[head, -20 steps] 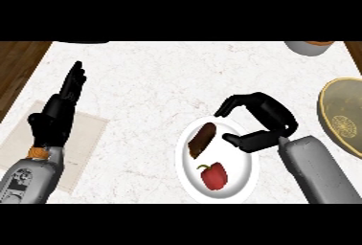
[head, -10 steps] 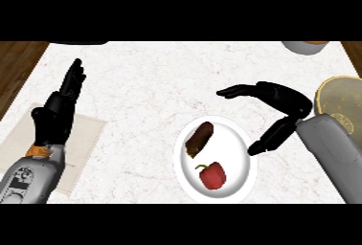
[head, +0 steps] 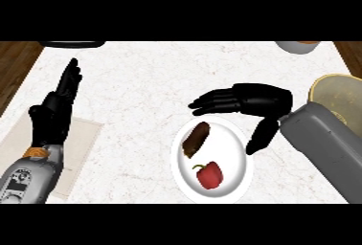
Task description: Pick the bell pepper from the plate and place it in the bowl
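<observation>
The bell pepper (head: 209, 175) is red, with a small green stem at its upper left, and it lies on the lower half of the white plate (head: 239, 143), toward the edge of the view where the forearms come in. It looks nearly as wide as it is tall, so I cannot give it a clear long axis; the stem end points up and to the left. Above it on the same plate lies a dark brown piece of food (head: 197, 139), long in shape and tilted, apart from the pepper. The right robot hand (head: 247, 103) hovers over the upper rim of the plate, its fingers spread and lightly bent toward the left, its thumb hanging down beside the right rim, and it holds nothing. From this robot hand the pepper lies downward and a little to the left, beyond the brown piece, so I judge that the hand must draw back toward the robot's body and come down past that piece to reach it. The bowl (head: 339, 95) stands at the right edge of the bench (head: 141, 86), partly hidden by the right forearm, well apart from the plate. The left robot hand (head: 55, 112) rests open at the left side, fingers straight and pointing up, much farther from the pepper, so the right one is the nearer for the grasp.
</observation>
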Controlling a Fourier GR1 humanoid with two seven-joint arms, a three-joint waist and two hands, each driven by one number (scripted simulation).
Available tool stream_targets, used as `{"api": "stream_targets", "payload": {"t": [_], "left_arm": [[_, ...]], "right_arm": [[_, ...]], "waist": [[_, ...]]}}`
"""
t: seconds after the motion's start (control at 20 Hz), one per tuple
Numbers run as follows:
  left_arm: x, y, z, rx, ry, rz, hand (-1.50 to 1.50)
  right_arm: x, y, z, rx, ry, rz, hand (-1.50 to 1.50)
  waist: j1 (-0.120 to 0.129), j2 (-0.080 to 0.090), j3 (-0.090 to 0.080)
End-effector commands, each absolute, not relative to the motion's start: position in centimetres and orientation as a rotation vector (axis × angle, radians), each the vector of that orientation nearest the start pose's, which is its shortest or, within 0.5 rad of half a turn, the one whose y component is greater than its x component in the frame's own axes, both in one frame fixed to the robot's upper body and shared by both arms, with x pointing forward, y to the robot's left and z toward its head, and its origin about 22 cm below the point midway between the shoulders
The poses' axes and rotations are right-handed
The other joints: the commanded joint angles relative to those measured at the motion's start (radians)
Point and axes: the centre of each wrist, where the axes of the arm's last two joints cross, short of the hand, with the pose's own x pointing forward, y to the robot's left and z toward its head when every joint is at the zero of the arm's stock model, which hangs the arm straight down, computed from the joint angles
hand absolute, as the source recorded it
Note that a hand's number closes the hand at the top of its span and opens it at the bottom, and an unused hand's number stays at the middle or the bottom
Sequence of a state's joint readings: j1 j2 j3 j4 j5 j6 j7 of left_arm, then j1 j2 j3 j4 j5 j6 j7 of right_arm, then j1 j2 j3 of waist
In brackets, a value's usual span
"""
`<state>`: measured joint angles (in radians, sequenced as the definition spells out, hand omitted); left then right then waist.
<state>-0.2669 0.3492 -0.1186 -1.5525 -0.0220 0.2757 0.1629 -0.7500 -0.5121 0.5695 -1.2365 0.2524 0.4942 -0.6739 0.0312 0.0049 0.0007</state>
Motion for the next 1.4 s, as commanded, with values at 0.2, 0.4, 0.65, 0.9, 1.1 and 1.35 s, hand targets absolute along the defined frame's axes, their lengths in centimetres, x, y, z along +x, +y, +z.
{"api": "stream_targets", "payload": {"t": [0.2,0.4,0.65,0.9,1.1,1.35], "left_arm": [[29.4,27.9,7.5,0.409,-1.634,-0.157,0.0],[28.6,27.1,8.6,0.382,-1.653,-0.172,0.0],[28.6,27.8,7.3,0.38,-1.65,-0.169,0.0],[29.3,25.7,8.0,0.375,-1.643,-0.159,0.0],[29.1,26.5,6.4,0.399,-1.66,-0.17,0.0],[29.3,27.0,8.0,0.403,-1.657,-0.167,0.0]], "right_arm": [[34.2,-13.7,12.3,0.535,-1.636,2.102,-1.5],[33.1,-11.6,11.8,0.532,-1.547,2.208,-1.5],[31.0,-12.1,7.5,0.462,-1.466,2.306,-1.5],[30.9,-10.2,7.0,0.275,-1.391,2.398,-1.5],[30.7,-10.7,5.9,0.239,-1.381,2.368,-1.5],[30.6,-8.6,2.7,0.262,-1.372,2.359,-1.5]], "waist": [[-0.028,-0.006,-0.002],[-0.022,-0.007,-0.001],[-0.026,-0.004,-0.001],[-0.026,-0.004,-0.001],[-0.03,-0.005,-0.001],[-0.027,-0.004,-0.001]]}}
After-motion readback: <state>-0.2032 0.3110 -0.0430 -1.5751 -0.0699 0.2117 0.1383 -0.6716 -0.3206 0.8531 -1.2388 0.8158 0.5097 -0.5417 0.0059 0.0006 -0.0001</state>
